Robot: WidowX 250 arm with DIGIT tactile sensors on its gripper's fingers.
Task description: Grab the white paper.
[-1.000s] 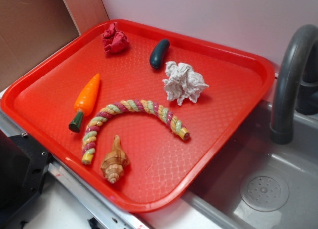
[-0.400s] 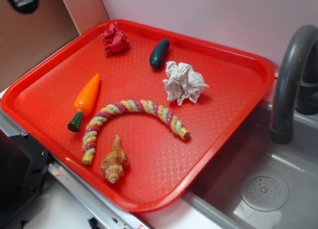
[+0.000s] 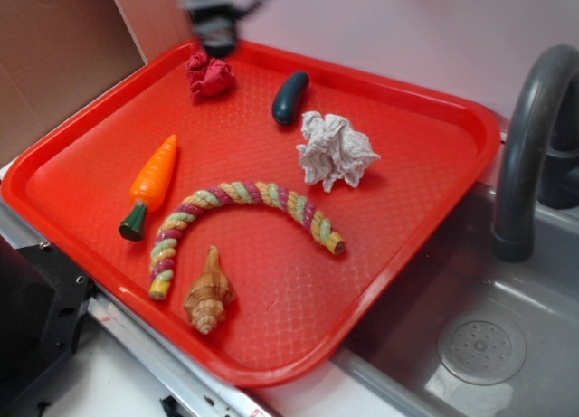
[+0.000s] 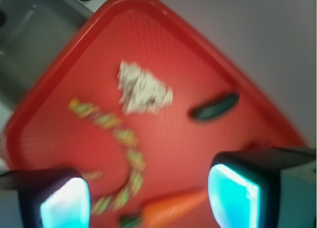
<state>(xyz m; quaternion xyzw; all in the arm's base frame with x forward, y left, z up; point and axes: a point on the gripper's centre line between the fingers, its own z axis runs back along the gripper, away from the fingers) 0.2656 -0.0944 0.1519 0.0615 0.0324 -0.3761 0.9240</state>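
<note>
No readable text in either view.

No lettering, label, brand mark or number shows on the tray point(image 3: 434, 118), the white paper point(image 3: 335, 150), the toys or the sink point(image 3: 507, 345); the wrist view is too blurred to show any print.

Sitting on one red plastic tray point(image 3: 434, 155): one crumpled white paper ball point(image 3: 335, 150), one smaller red paper wad point(image 3: 210, 76), one orange toy carrot point(image 3: 152, 184), one dark green toy cucumber point(image 3: 289, 97), one braided multicoloured rope point(image 3: 237, 220), one tan spiral seashell point(image 3: 209, 292)
</note>
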